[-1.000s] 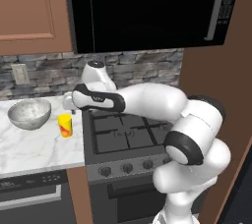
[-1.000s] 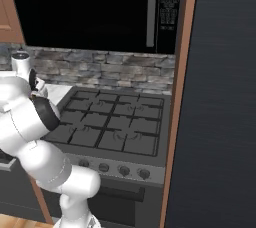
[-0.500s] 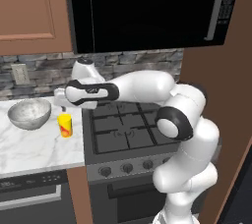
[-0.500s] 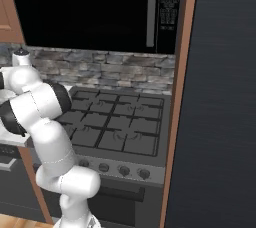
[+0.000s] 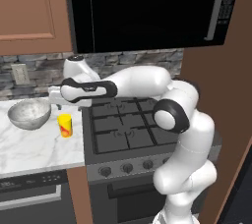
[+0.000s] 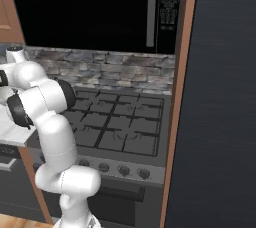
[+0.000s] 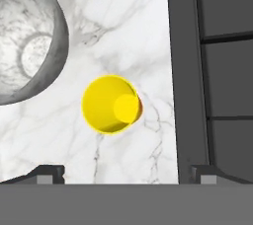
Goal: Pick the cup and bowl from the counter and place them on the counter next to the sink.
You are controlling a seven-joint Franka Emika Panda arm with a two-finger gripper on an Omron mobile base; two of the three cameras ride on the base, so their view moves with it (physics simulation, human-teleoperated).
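Observation:
The small yellow cup stands upright on the white marble counter, just left of the stove edge. To its left sits the wide silver-grey bowl. My gripper hangs open above and slightly behind the cup, touching nothing. The hand view looks straight down into the cup, which lies between my spread fingertips, with the bowl at the upper left and bare counter beyond. The sink is out of view.
The black gas stovetop borders the counter on the right, and its dark edge runs close beside the cup. A stone backsplash, a wooden upper cabinet and a black microwave are above. A tall dark panel stands right of the stove.
The arm has swung left from the stove's edge to over the counter, bringing the hand above the cup. The jaws stayed open; cup and bowl have not moved.

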